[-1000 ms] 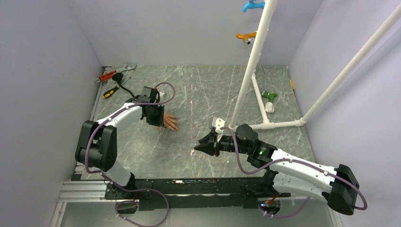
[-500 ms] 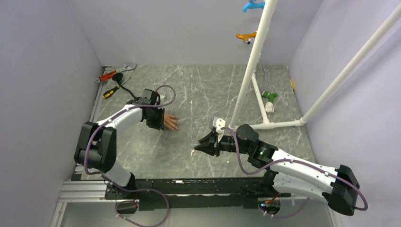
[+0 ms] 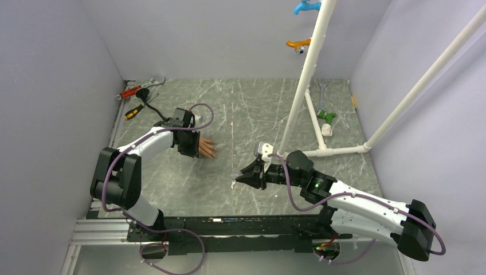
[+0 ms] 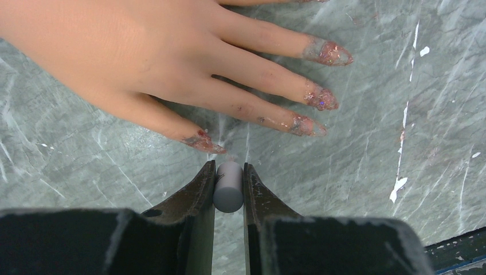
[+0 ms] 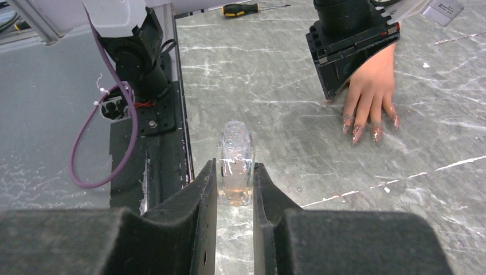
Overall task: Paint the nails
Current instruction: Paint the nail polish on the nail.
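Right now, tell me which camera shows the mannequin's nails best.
The left wrist view: the nails lie close up, with four reddish, glittery tips sharp enough to check the paint. The right wrist view shows them small and far, beyond the clear bottle. The top view gives only tiny pinkish fingertips.

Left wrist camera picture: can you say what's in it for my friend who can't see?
The left gripper pinches a small grey cylinder just below the fingertips of a flesh-coloured mannequin hand lying flat on a grey marbled table. Its nails are smeared with reddish, glittery polish.
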`<action>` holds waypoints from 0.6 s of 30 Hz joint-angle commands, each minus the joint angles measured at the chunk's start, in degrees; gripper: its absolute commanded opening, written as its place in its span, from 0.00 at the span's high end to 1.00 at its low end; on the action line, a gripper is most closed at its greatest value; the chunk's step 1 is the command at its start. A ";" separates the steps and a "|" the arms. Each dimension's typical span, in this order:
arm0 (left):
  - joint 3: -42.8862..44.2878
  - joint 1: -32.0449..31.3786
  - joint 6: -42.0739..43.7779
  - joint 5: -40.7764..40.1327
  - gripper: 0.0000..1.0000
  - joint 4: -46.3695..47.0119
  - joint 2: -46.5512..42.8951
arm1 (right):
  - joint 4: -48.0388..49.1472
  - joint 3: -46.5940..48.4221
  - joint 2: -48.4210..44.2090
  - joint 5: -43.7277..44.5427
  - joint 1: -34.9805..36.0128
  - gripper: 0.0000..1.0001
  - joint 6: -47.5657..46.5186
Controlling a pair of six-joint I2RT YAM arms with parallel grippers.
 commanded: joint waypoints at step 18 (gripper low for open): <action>3.57 1.94 -0.26 -1.98 1.00 -0.39 0.00 | 3.35 2.57 -0.44 -0.97 -0.16 1.00 0.43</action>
